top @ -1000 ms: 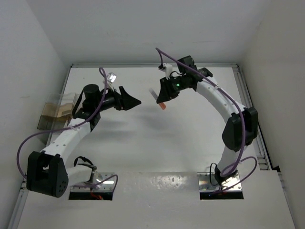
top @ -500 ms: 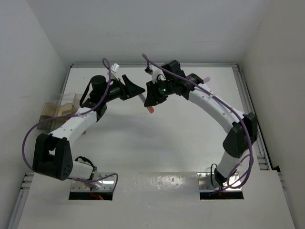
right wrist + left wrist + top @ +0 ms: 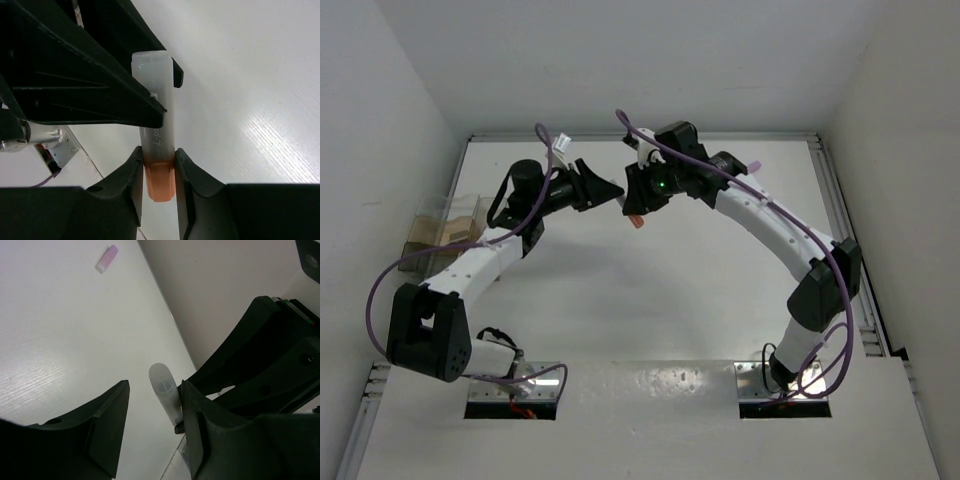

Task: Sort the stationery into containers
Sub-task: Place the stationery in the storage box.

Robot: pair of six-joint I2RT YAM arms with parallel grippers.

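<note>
A marker with a whitish barrel and an orange-pink cap hangs in the air above the back middle of the table. My right gripper is shut on it at the cap end. The same marker reaches left toward my left gripper. Seen from the left wrist, the marker's blunt whitish end sits between the fingers of the left gripper. It touches the right finger, with a gap to the left finger. The clear, tan-tinted containers stand at the table's left edge.
A small pink block eraser lies on the white table, apart from both arms. The same eraser is near the back rail, beside the right arm. White walls close in the table at the back and both sides.
Both arms have swung toward each other over the back middle. The right gripper has carried the marker left, and the left gripper's jaws have narrowed around its free end.
</note>
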